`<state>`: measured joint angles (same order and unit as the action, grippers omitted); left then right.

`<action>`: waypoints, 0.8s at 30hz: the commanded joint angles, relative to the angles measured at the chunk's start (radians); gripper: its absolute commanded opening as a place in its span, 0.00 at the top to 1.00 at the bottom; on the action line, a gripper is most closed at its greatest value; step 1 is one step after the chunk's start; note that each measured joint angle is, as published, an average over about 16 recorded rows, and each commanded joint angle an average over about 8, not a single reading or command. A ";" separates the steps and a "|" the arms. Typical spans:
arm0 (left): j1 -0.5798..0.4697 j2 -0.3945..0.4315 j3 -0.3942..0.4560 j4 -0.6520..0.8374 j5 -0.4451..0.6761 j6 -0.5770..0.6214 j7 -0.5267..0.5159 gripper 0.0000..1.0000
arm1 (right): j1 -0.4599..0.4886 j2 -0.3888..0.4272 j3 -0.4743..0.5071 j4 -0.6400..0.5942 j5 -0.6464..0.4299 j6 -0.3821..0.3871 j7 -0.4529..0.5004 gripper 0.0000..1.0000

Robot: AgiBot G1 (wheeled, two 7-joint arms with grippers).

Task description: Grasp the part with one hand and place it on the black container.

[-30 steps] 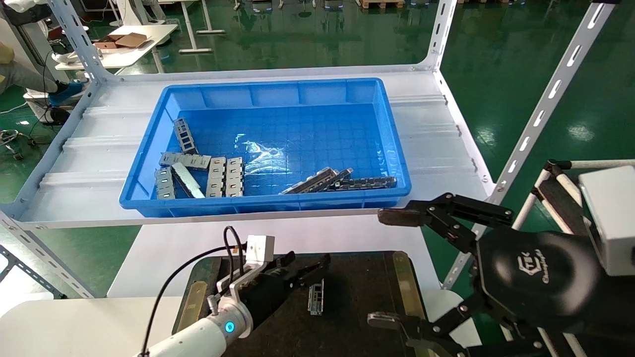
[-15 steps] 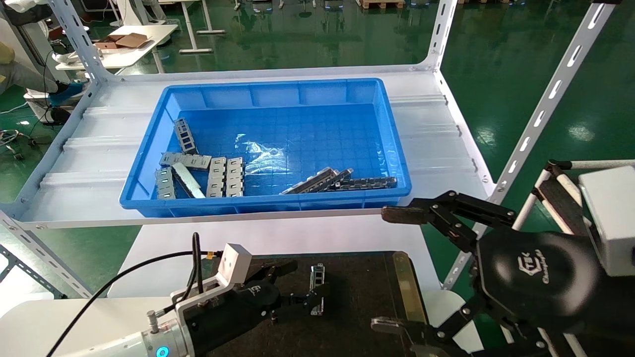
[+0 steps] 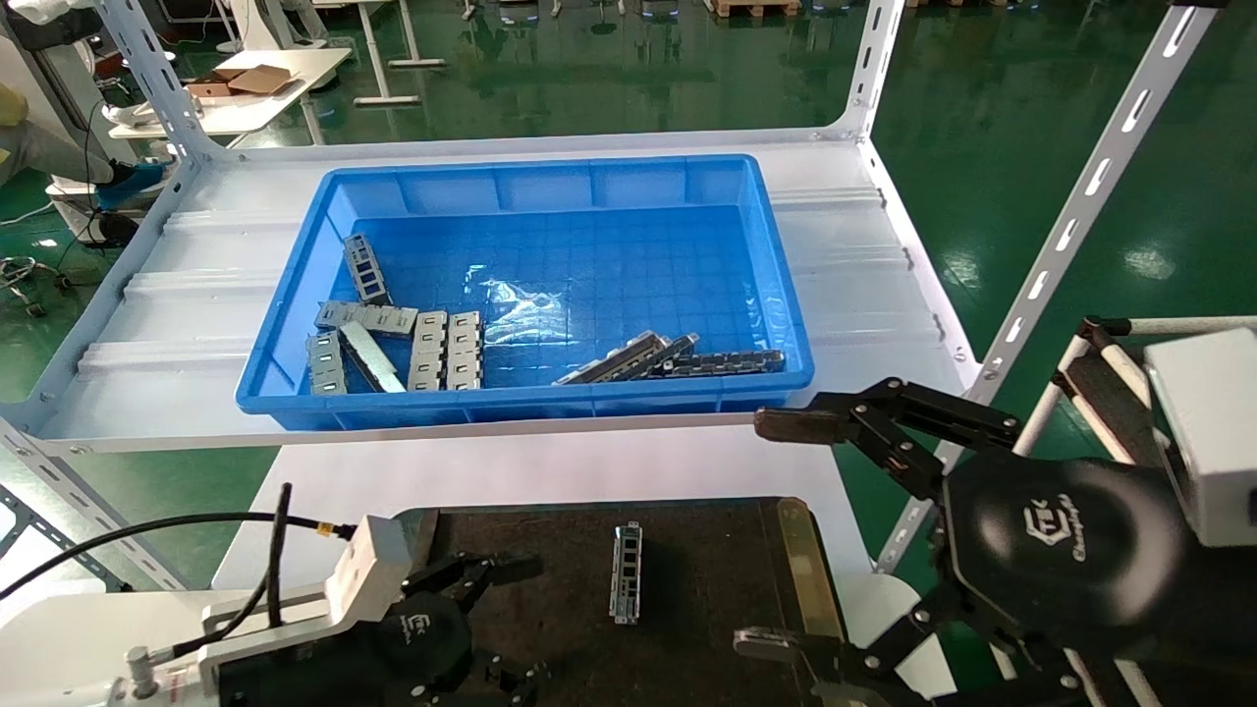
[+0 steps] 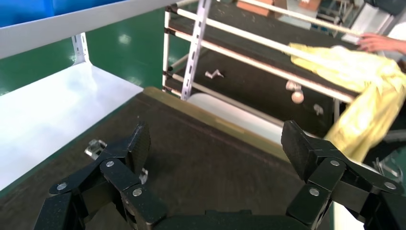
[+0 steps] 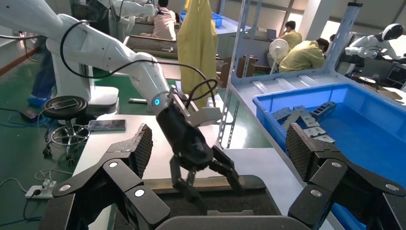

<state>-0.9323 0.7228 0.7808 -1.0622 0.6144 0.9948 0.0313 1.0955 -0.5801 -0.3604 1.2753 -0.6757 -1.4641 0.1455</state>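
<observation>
Your left gripper [image 3: 511, 619] sits spread wide and holds nothing, low over the black container [image 3: 707, 628]. The part [image 3: 626, 571] lies flat on the container's felt, apart from its fingers. Your right gripper [image 3: 776, 535] hangs open beside the container, also empty.
</observation>
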 commanded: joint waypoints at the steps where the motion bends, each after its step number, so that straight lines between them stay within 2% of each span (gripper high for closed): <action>1: 0.002 -0.035 -0.003 -0.021 0.001 0.021 0.002 0.00 | 0.000 0.000 0.000 0.000 0.000 0.000 0.000 0.00; 13: 0.046 -0.164 -0.035 -0.112 -0.042 0.054 0.005 0.00 | 0.000 0.000 0.000 0.000 0.000 0.000 0.000 0.00; 19: 0.050 -0.162 -0.037 -0.143 -0.047 0.021 -0.008 0.00 | 0.000 0.000 0.000 0.000 0.000 0.000 0.000 0.00; 24: 0.053 -0.119 -0.016 -0.165 -0.015 -0.063 -0.026 0.00 | 0.000 0.000 0.000 0.000 0.000 0.000 0.000 0.00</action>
<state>-0.8852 0.6100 0.7704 -1.2255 0.6121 0.9274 0.0052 1.0956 -0.5800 -0.3607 1.2753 -0.6754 -1.4640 0.1453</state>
